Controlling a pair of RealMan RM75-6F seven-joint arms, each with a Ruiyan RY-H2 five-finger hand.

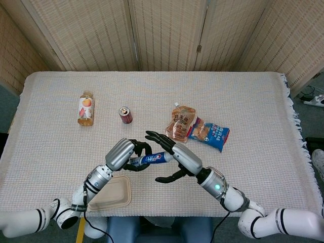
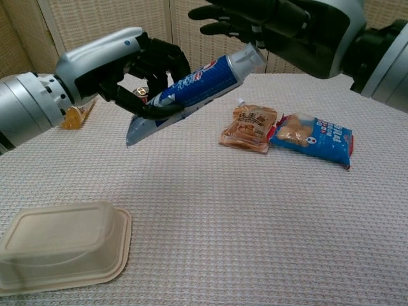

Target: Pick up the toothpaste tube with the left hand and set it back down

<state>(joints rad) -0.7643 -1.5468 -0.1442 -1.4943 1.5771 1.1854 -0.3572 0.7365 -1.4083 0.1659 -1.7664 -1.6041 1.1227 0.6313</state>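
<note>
The blue and white toothpaste tube (image 2: pixel 191 86) (image 1: pixel 149 159) hangs tilted above the table, cap end up and to the right. My left hand (image 2: pixel 127 67) (image 1: pixel 124 154) grips its lower half with the fingers wrapped round it. My right hand (image 2: pixel 280 22) (image 1: pixel 174 154) is spread open right at the cap end; in the chest view its fingers sit just over the white cap (image 2: pixel 245 60). Whether they touch the cap I cannot tell.
A beige lidded food box (image 2: pixel 60 245) (image 1: pixel 109 192) lies at the near left. An orange snack pouch (image 2: pixel 250 127) and a blue snack bag (image 2: pixel 312 137) lie right of centre. A small red can (image 1: pixel 125 115) and a juice bottle (image 1: pixel 85 108) lie further back left.
</note>
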